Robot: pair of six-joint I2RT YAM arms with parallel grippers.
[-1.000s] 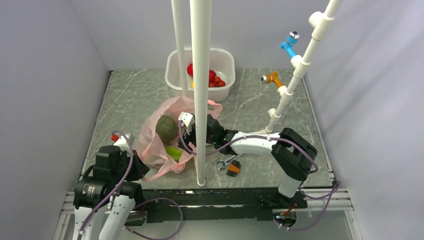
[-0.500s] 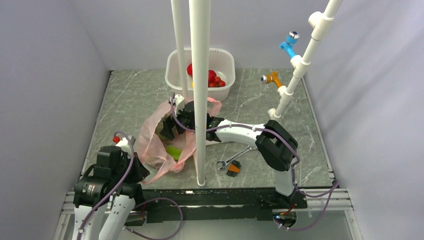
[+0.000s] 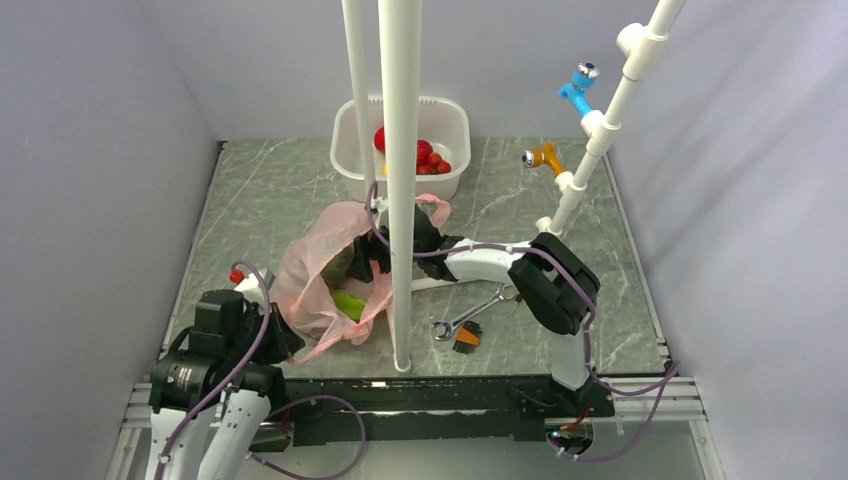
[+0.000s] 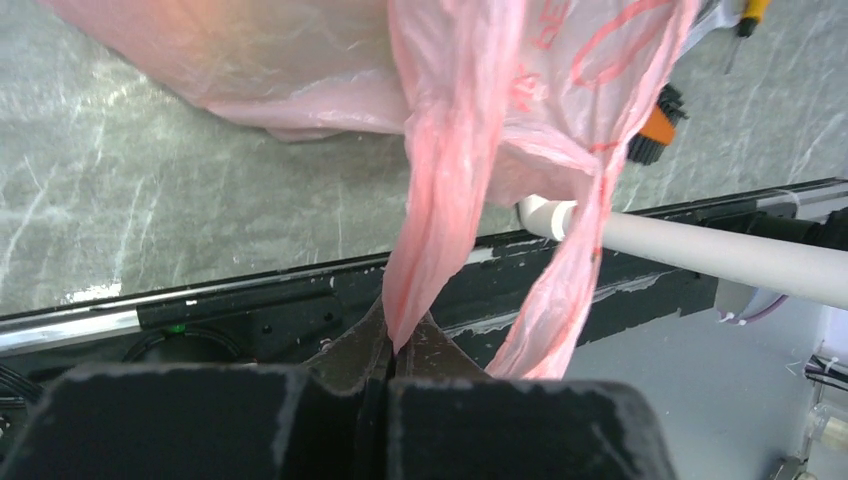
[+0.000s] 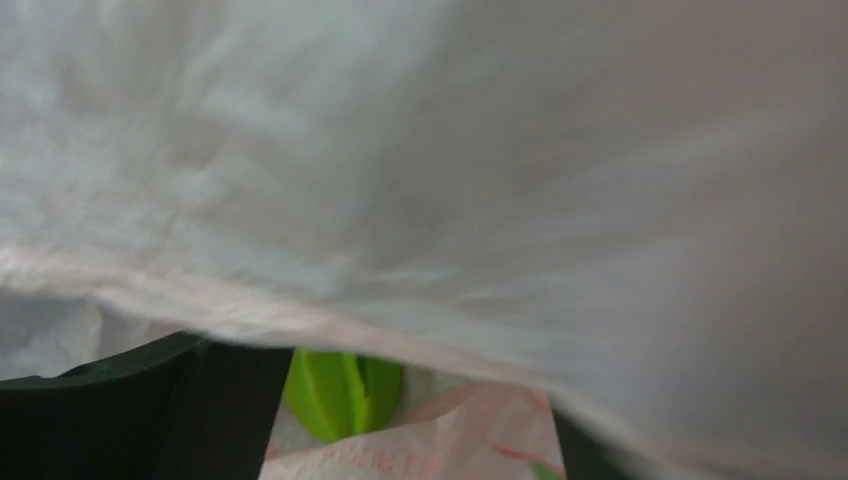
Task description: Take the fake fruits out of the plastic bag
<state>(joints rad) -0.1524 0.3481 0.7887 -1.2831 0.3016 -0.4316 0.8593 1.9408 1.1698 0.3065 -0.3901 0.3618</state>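
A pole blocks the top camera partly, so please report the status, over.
Left hand shut on plastic bag handle. Right hand open inside bag, nothing gripped. Green fruit in bag. White pole screens right hand.

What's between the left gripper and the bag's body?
Just the plastic bag's own bunched handle, pinched in the shut left gripper; the left wrist view shows it.

I'm seeing thin, crinkly, translucent pink film on the plastic bag [image 4: 450, 120]. The green fruit [image 5: 340, 392] looks glossy, smooth plastic. My worktop [image 3: 270, 190] reads as smooth, grey, marbled stone.
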